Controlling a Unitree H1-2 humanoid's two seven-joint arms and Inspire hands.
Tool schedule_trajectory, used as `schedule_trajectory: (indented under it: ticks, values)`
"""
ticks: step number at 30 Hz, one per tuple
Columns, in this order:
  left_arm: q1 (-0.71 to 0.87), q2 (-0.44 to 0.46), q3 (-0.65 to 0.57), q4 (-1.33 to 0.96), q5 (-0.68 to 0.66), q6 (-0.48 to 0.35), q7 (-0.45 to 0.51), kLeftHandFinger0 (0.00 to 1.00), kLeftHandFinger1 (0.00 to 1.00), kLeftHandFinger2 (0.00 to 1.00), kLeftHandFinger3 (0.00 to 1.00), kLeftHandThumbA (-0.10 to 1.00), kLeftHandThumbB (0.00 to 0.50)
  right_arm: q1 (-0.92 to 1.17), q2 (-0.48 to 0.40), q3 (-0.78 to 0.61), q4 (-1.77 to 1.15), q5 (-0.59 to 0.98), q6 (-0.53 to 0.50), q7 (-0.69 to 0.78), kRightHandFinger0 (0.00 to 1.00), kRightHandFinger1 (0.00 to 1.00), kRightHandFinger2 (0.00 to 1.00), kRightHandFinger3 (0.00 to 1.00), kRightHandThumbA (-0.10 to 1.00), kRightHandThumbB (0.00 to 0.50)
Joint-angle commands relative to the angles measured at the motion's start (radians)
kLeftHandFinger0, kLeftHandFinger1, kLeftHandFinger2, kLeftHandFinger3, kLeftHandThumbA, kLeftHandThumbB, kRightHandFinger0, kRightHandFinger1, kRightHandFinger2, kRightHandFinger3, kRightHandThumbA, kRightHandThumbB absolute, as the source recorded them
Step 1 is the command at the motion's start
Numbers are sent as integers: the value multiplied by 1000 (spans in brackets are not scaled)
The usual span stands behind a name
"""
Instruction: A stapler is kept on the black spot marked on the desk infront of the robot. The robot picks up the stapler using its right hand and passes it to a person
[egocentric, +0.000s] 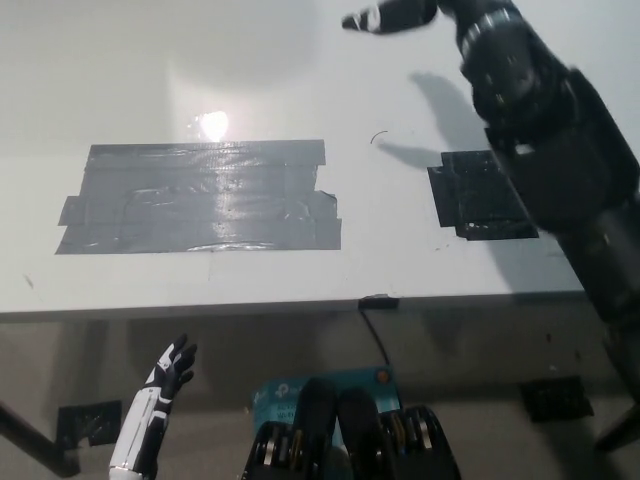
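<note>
While the black right arm (560, 170) reaches from the lower right up across the desk (120, 90), the right hand (392, 16) sits at the very top edge of the head view, above and a little left of the black spot (482, 194). Only part of that hand shows: dark fingers (372, 20) pointing toward the left of the picture, stretched out rather than curled. No stapler can be seen between them, and the rest of the hand is cut off by the frame, so I cannot tell whether it grips anything.

No stapler shows anywhere in view. Bare dark tape is all that shows on the black spot, which lies on the white desk just beside the forearm, its right edge partly covered by the arm. A shadow of the arm falls on the desk surface just above the spot.

Further left, a large patch of grey tape (200, 197) lies flat on the desk, well apart from the black spot, with a bright glare just above its top edge.

Below the desk's front edge, at the lower left, the white left hand (170, 372) hangs well apart from everything on the desk, fingers spread and holding nothing.
</note>
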Motion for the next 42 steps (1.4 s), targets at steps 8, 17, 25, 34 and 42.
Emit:
schedule_trajectory:
  ticks: [8,17,25,34,42]
  values:
    - [-98,10,6,-7,-2,3,3,1000,1000,1000,1000,1000,500,502,-352,-334,-1303,455,243,179,1000,1000,1000,1000,1000,329]
    - [-153,10,7,-1,-4,19,1,1000,1000,1000,1000,1000,500,859,-360,-356,-1454,626,-22,22,1000,1000,1000,1000,1000,378]
    - [-165,11,7,-6,3,29,3,1000,1000,1000,1000,1000,500,1071,-152,-298,-1230,675,-191,51,1000,1000,1000,1000,1000,318]
    - [-142,12,1,-4,6,14,-2,1000,1000,1000,1000,1000,500,1091,32,-296,-795,595,-222,106,1000,1000,1000,1000,1000,228]
    - [-70,17,-2,-50,16,25,-3,1000,1000,1000,1000,1000,496,1114,52,-308,-647,559,-250,163,1000,1000,1000,1000,1000,151]
